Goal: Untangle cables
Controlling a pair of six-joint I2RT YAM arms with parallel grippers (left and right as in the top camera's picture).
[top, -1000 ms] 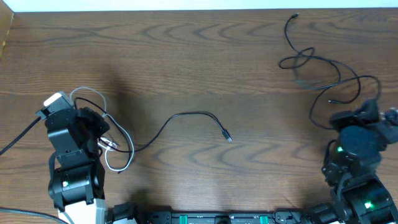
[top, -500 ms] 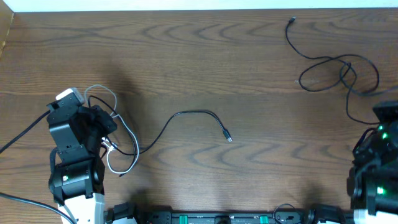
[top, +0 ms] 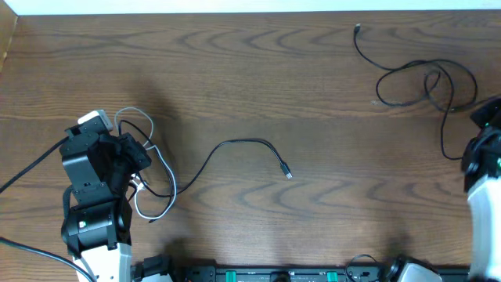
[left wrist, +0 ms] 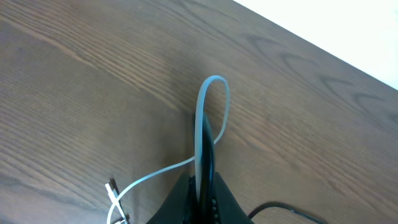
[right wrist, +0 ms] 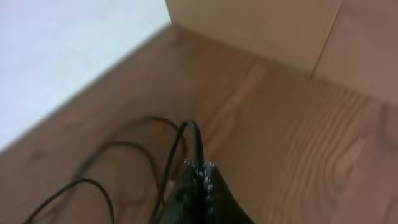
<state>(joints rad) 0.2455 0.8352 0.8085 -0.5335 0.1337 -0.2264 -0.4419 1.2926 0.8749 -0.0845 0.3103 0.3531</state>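
Observation:
My left gripper [top: 135, 153] is at the left of the table, shut on a white cable [left wrist: 210, 93] that loops up out of its jaws, with a black cable [left wrist: 207, 163] pinched alongside it. In the overhead view the white cable [top: 149, 210] curls below that gripper, and a black cable [top: 235, 144] runs from there to a plug end at the table's middle. My right gripper [right wrist: 198, 169] is at the far right edge, shut on another black cable [top: 427, 78] that loops at the back right. That cable also shows in the right wrist view [right wrist: 124, 146].
A thick black robot wire [top: 27, 174] runs off to the left of the left arm. A wooden wall [right wrist: 261, 31] stands beyond the table's right side. The table's far edge [top: 250, 13] meets a white surface.
My right gripper has moved right and toward the back, dragging the black cable loops rightward. My left gripper has shifted slightly right with the white cable.

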